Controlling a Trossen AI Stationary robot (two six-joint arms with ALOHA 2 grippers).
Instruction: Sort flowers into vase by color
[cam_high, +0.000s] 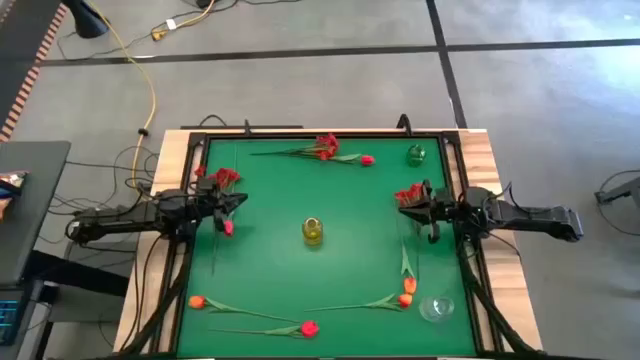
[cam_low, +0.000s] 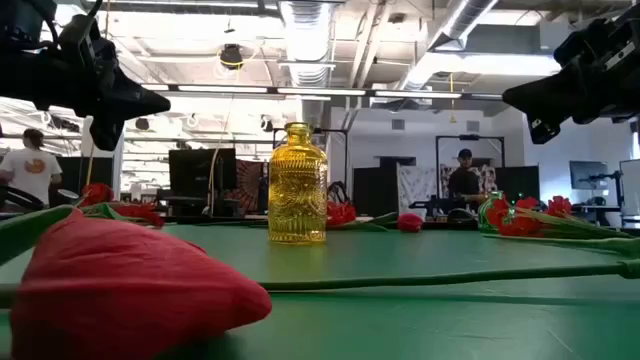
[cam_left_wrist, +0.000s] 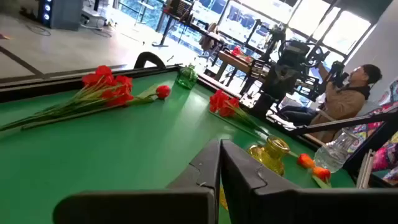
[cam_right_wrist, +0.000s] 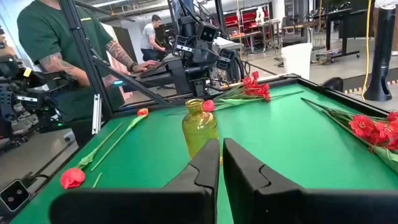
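Observation:
A yellow vase (cam_high: 313, 231) stands at the middle of the green mat, a green vase (cam_high: 416, 154) at the far right corner and a clear vase (cam_high: 436, 308) at the near right. Flowers lie scattered: red sprigs (cam_high: 325, 148) (cam_high: 408, 192) at the far edge, by the left arm (cam_high: 222, 178) and by the right arm; orange buds (cam_high: 408, 290); a red bud (cam_high: 309, 327) near the front. My left gripper (cam_high: 238, 200) hovers at the mat's left side, shut and holding nothing. Opposite it, my right gripper (cam_high: 405, 207) hovers shut, also holding nothing, pointed at the yellow vase (cam_right_wrist: 199, 127).
A pink bud (cam_high: 228, 228) lies just under the left gripper and an orange bud (cam_high: 197, 301) at the near left. A wooden border (cam_high: 170, 165) frames the mat. People stand beyond the table (cam_right_wrist: 56, 56).

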